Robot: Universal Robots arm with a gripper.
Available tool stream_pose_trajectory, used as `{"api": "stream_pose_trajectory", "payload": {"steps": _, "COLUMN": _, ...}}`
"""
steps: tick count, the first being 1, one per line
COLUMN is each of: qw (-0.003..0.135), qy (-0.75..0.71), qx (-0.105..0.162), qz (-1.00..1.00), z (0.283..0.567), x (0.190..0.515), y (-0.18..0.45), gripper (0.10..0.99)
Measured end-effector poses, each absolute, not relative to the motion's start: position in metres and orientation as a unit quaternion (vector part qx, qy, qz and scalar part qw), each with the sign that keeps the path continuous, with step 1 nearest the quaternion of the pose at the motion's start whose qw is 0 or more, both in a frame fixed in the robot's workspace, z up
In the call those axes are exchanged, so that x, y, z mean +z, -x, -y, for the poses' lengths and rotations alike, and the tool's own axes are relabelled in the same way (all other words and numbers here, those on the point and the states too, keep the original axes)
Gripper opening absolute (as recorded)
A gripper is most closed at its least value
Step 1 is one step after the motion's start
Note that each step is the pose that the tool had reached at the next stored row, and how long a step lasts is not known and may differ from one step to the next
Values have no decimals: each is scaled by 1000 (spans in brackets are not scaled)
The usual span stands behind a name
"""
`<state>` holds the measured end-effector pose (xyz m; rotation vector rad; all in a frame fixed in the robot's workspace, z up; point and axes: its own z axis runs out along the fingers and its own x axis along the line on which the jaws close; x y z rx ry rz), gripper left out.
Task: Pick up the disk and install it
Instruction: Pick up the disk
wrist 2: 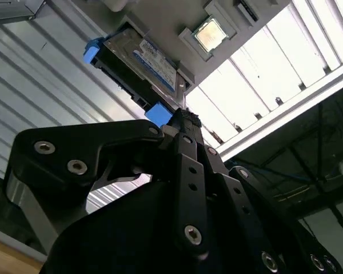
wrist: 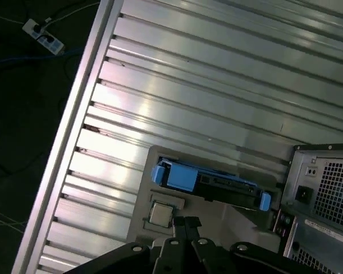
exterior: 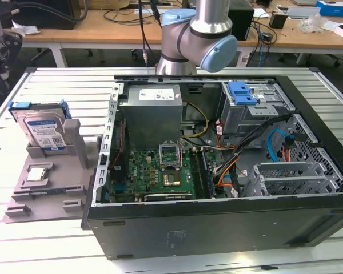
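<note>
Exterior view: the disk (exterior: 44,130) stands on edge in its grey holder (exterior: 74,134). The gripper (wrist: 186,221) looks pinched shut and empty; coming down like that could knock the disk over.

Wooden desks (exterior: 97,27), slatted metal table (exterior: 46,80), dark floor (wrist: 23,114)

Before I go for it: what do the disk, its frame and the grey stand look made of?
Disk: silver metal with a dull sheen, under a paper-like label. Frame: blue plastic, judging by its even colour and moulded tabs. Grey stand: matte, probably plastic, though the look leaves that open.
</note>
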<state>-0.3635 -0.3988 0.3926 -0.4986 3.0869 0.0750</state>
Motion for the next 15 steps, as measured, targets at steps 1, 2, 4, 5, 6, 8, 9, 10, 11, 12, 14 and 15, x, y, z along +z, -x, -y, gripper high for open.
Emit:
{"api": "stream_pose_trajectory", "payload": {"steps": 1, "qw": 7, "qy": 170, "qx": 24, "qz": -985, "z": 399, "x": 393, "y": 363, "gripper": 102}}
{"api": "stream_pose_trajectory", "payload": {"steps": 2, "qw": 6, "qy": 177, "qx": 24, "qz": -984, "z": 399, "x": 393, "y": 363, "gripper": 102}}
{"api": "stream_pose_trajectory", "payload": {"steps": 4, "qw": 6, "qy": 194, "qx": 24, "qz": -981, "z": 399, "x": 393, "y": 363, "gripper": 102}}
{"api": "stream_pose_trajectory", "payload": {"steps": 5, "qw": 6, "qy": 201, "qx": 24, "qz": -979, "z": 399, "x": 393, "y": 363, "gripper": 102}}
{"api": "stream_pose_trajectory", "payload": {"steps": 6, "qw": 6, "qy": 207, "qx": 24, "qz": -978, "z": 399, "x": 393, "y": 363, "gripper": 102}}
{"api": "stream_pose_trajectory", "payload": {"steps": 8, "qw": 5, "qy": 224, "qx": 24, "qz": -974, "z": 399, "x": 393, "y": 363, "gripper": 102}}
{"api": "stream_pose_trajectory", "payload": {"steps": 9, "qw": 5, "qy": 234, "qx": 24, "qz": -972, "z": 399, "x": 393, "y": 363, "gripper": 102}}
{"api": "stream_pose_trajectory", "payload": {"steps": 10, "qw": 5, "qy": 247, "qx": 25, "qz": -969, "z": 399, "x": 393, "y": 363, "gripper": 102}}
{"api": "stream_pose_trajectory", "payload": {"steps": 11, "qw": 5, "qy": 253, "qx": 25, "qz": -967, "z": 399, "x": 393, "y": 363, "gripper": 102}}
{"api": "stream_pose_trajectory", "payload": {"steps": 12, "qw": 4, "qy": 260, "qx": 25, "qz": -965, "z": 399, "x": 393, "y": 363, "gripper": 102}}
{"api": "stream_pose_trajectory", "payload": {"steps": 14, "qw": 3, "qy": 294, "qx": 25, "qz": -955, "z": 399, "x": 393, "y": 363, "gripper": 102}}
{"api": "stream_pose_trajectory", "payload": {"steps": 15, "qw": 3, "qy": 303, "qx": 25, "qz": -953, "z": 399, "x": 393, "y": 363, "gripper": 102}}
